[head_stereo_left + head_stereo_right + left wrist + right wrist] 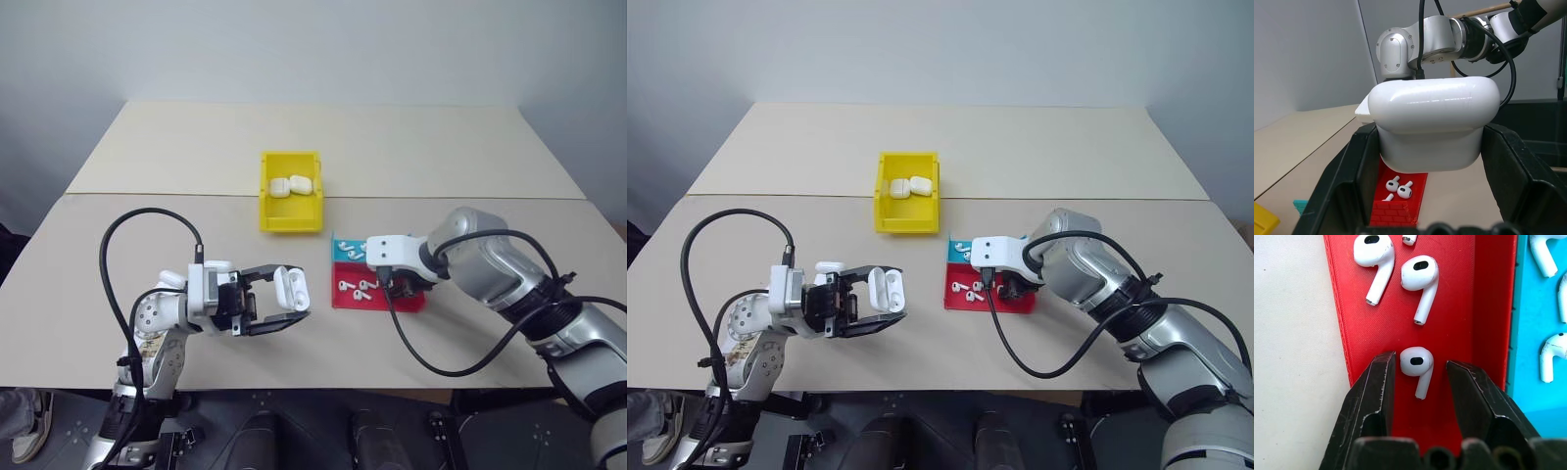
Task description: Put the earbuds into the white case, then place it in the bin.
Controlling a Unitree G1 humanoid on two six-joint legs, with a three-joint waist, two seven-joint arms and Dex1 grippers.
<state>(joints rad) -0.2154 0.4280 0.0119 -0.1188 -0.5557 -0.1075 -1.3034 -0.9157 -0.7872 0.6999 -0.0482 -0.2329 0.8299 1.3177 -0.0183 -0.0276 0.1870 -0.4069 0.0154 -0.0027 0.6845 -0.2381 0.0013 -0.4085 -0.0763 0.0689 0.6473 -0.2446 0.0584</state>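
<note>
My left gripper [292,294] is shut on the white case [289,286], held above the table's near left part. The case [1435,127] sits between both black fingers, and its lid looks swung open. My right gripper [1418,369] points down into the red tray section [1352,333]. Its fingers stand open on either side of one earbud [1416,364], with a small gap on one side. Three more earbuds [1420,274] lie further along the red floor, others in the blue section [1547,357]. The yellow bin [291,217] stands at mid-table.
Two white cases [292,186] lie inside the yellow bin. The red-and-blue tray [377,302] rests just to the right of the bin's near end. Black cables loop from both wrists over the table. A seam [147,194] runs across the tabletop under the bin.
</note>
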